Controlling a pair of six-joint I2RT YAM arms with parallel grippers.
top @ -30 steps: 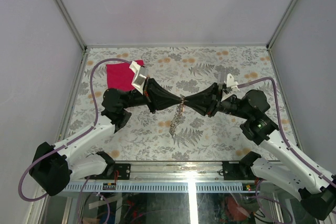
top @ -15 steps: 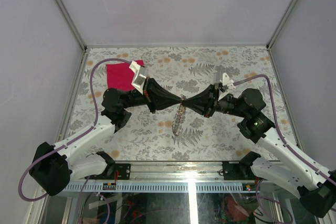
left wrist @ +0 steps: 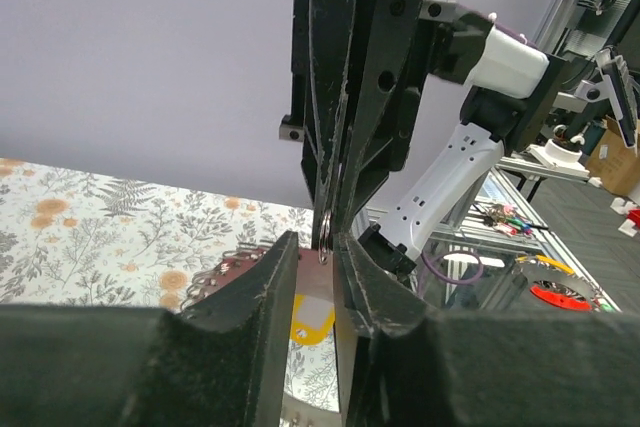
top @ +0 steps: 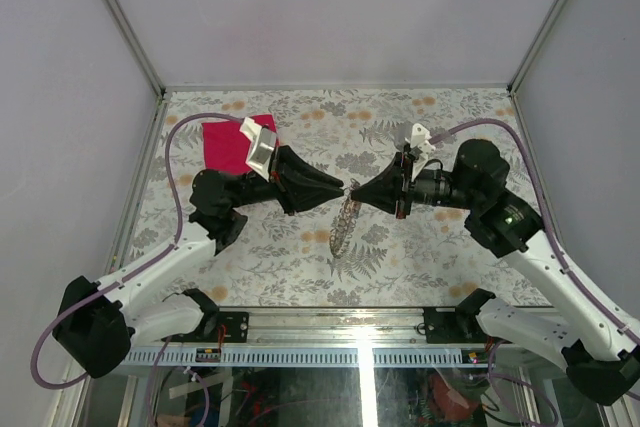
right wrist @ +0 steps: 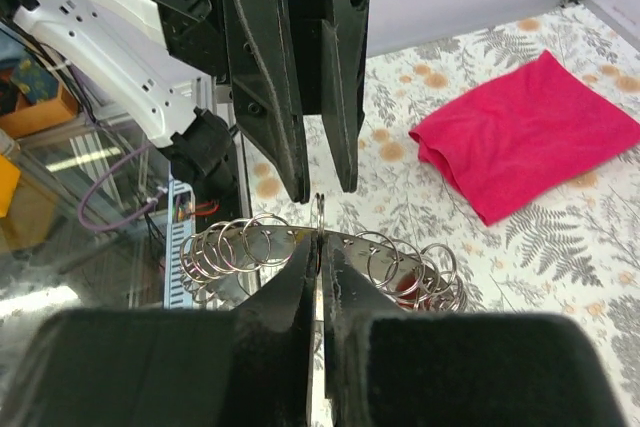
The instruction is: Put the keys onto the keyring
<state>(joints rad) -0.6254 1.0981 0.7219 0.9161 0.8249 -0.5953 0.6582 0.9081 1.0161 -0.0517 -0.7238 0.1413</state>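
Keyring [right wrist: 317,209] sits pinched edge-on in the closed right gripper [top: 353,192], above the middle of the counter [top: 290,252]. Left gripper [top: 342,187] faces it, fingers slightly parted. Linked rings dangle below.

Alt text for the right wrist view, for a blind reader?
The shut right gripper pinches a thin silvery metal ring edge-on; the left gripper stands slightly open above it. Behind hang linked silvery rings; a pink-red cloth lies on the floral table.
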